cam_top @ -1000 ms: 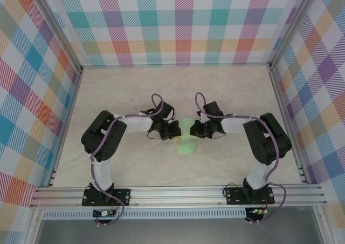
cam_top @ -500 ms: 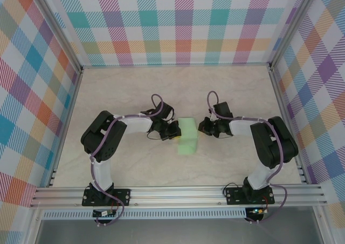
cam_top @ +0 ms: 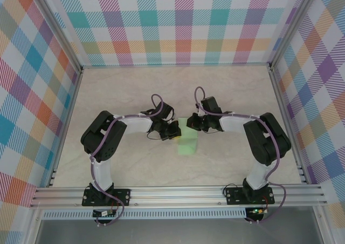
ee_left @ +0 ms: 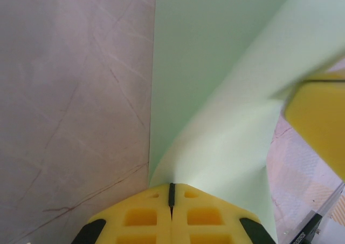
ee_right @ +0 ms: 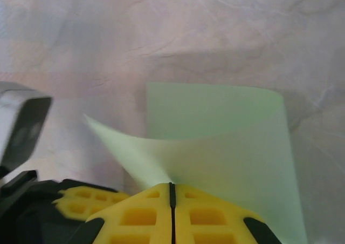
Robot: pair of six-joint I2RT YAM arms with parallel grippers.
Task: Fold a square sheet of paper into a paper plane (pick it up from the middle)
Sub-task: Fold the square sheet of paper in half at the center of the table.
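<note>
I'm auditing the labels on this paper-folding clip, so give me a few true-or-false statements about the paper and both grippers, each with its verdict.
1. The left gripper is shut on the square sheet of paper. True.
2. The right gripper hangs open above the sheet. False: it is shut on the sheet's edge.
3. The sheet lies flat on the table. False: it curls up between the two grippers.
4. The sheet is pale green. True.
</note>
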